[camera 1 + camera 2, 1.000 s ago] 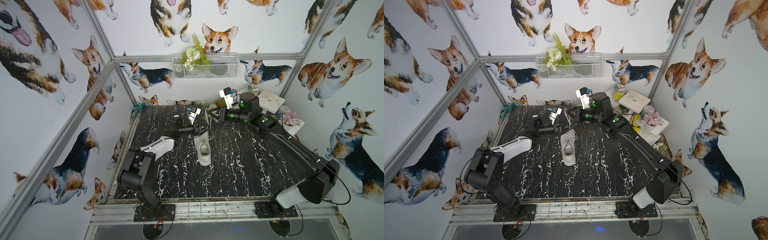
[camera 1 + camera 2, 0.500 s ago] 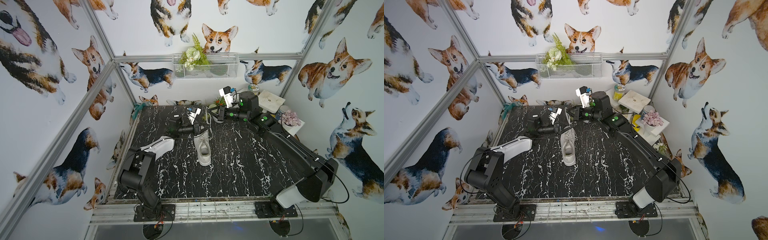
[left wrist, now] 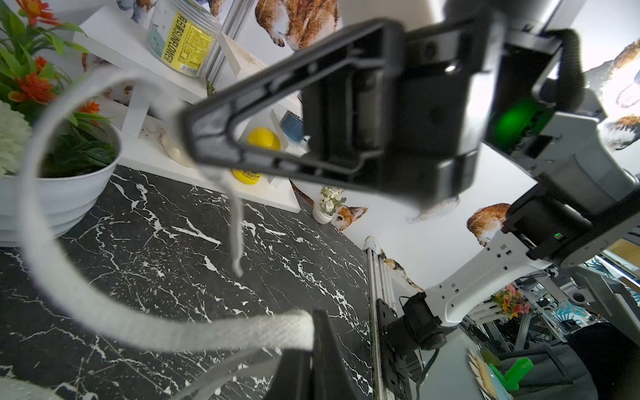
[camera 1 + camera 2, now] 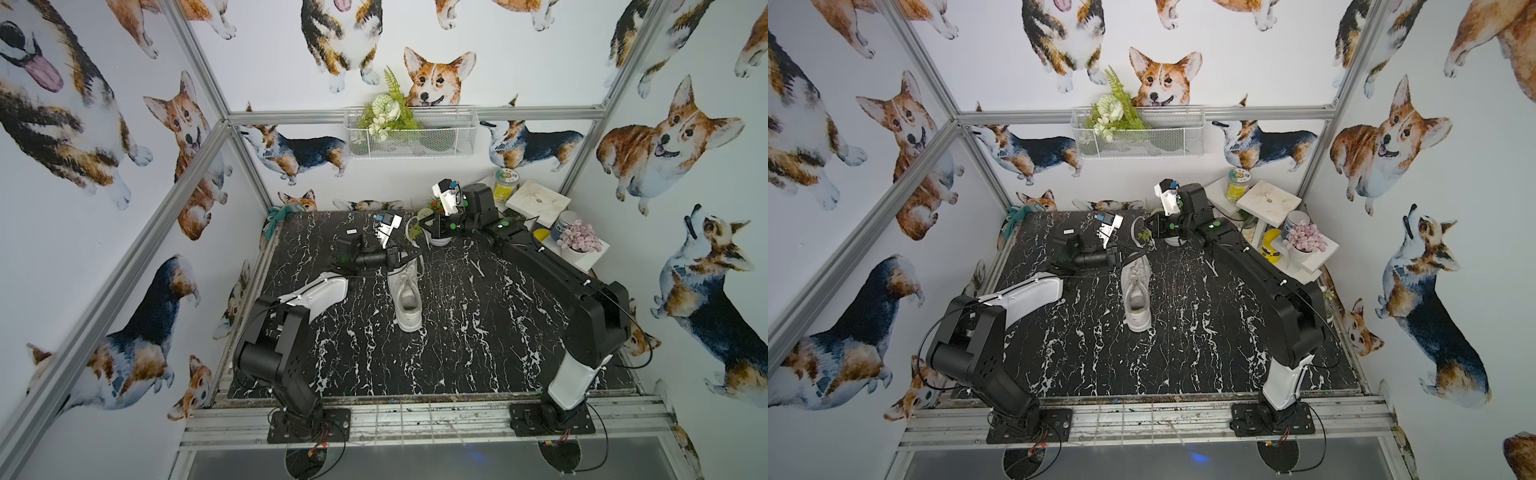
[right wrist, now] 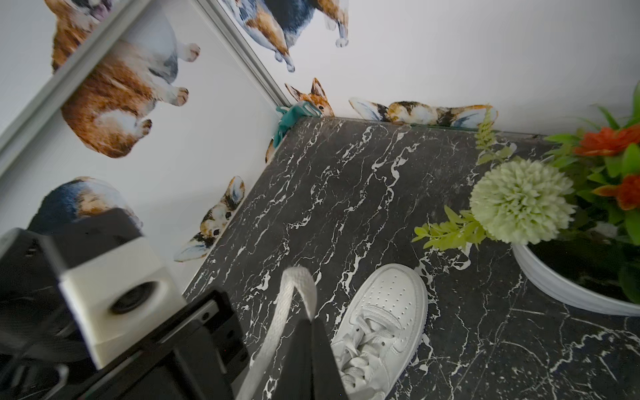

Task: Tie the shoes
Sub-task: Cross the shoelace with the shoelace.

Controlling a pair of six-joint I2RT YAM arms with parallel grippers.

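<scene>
Sneaker (image 4: pixel 406 293) lace (image 3: pixel 207 337): pinching it tight in left gripper (image 4: pixel 409 255) right at the toe and right gripper (image 4: pixel 422 222) farther beyond, along the sneaker's long axis.

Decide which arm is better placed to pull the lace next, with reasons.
Probably right. The right gripper pinches the lace lifted clear of the shoe, its tail hanging free; the left gripper pinches it close beside the shoe, suiting an anchor.

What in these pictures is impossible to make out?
Left wrist view: the left tool covers its own pinch on the lace, whose loop is blurred.
Right wrist view: the sneaker has its heel cut off by the edge.
Both top views: the lace is too small to show any knot.
</scene>
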